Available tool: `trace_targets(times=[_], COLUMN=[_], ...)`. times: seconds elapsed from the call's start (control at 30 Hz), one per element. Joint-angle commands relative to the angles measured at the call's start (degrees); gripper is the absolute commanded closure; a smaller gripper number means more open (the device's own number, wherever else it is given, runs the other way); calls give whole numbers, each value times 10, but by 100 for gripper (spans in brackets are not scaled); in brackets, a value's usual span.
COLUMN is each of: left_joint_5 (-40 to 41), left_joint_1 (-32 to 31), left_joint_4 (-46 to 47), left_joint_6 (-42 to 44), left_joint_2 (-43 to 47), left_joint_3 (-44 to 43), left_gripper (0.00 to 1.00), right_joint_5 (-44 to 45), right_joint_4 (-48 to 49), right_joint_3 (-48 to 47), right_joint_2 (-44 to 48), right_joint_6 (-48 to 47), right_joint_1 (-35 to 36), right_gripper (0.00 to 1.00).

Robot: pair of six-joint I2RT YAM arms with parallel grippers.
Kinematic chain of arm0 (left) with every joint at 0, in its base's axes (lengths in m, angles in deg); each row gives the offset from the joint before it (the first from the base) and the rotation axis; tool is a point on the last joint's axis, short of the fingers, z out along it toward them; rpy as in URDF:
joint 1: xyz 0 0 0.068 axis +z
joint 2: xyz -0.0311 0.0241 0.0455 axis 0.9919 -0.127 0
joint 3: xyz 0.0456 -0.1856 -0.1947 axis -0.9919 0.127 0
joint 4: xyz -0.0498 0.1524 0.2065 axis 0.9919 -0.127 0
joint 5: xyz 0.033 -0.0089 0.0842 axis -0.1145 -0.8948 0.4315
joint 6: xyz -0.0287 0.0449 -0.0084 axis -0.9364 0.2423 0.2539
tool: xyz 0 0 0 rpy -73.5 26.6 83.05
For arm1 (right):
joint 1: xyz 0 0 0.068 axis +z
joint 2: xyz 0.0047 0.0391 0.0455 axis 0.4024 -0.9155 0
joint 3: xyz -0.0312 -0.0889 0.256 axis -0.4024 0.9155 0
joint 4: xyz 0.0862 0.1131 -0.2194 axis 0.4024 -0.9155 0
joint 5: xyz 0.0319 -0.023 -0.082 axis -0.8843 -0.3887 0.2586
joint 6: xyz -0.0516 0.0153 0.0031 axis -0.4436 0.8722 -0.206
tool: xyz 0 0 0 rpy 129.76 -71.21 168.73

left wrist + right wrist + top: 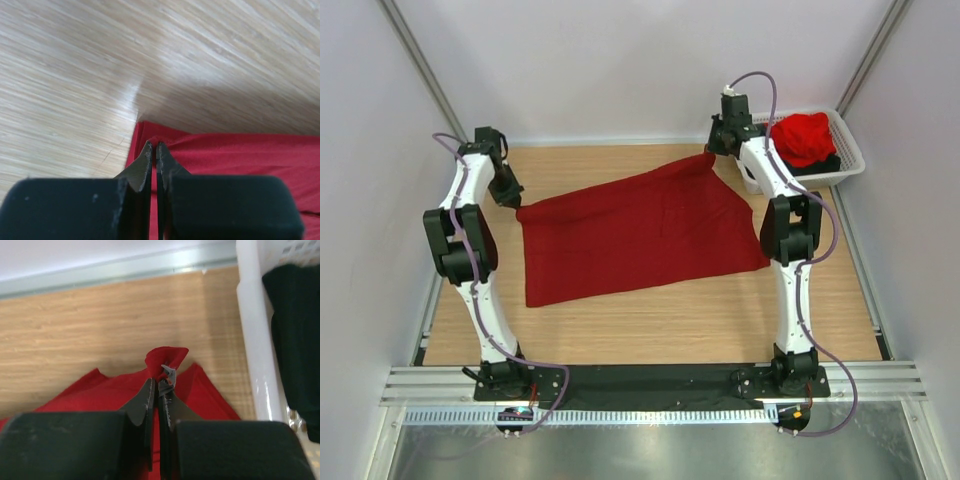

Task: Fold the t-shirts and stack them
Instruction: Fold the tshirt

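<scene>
Left fingers [148, 159], right fingers [150, 392] pinch one crimson t-shirt [640, 235]; basket [250, 330]: one red t-shirt [805, 138], one black t-shirt [295, 340].

You have the dark crimson t-shirt [630, 235] spread across your wooden table [650, 320], with the white basket [820, 181] at its far right corner.

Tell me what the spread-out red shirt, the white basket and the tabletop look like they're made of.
The dark red shirt: soft matte cloth, probably knit; it creases and bunches. The basket: glossy white moulded plastic, with highlights and lattice holes. The tabletop: light wood or wood-look laminate, streaky grain, slight sheen.
</scene>
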Motion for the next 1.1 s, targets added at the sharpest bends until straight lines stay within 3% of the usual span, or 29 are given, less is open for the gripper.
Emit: trace_targets(times=[0.0,0.67,1.07], left_joint_5=[5,74,91], left_joint_1=[-3,-57,-57], left_joint_4=[-5,-4,13], left_joint_6=[-9,-11,-14], left_joint_2=[49,157,158], left_joint_3=[14,167,210], left_gripper=[100,100,100], right_joint_5=[2,34,29], right_joint_4=[-32,-38,-33], right_joint_3=[19,298,361], right_joint_2=[64,243,265], right_joint_6=[3,14,6], right_joint_1=[1,-18,-24], right_gripper=[99,99,99])
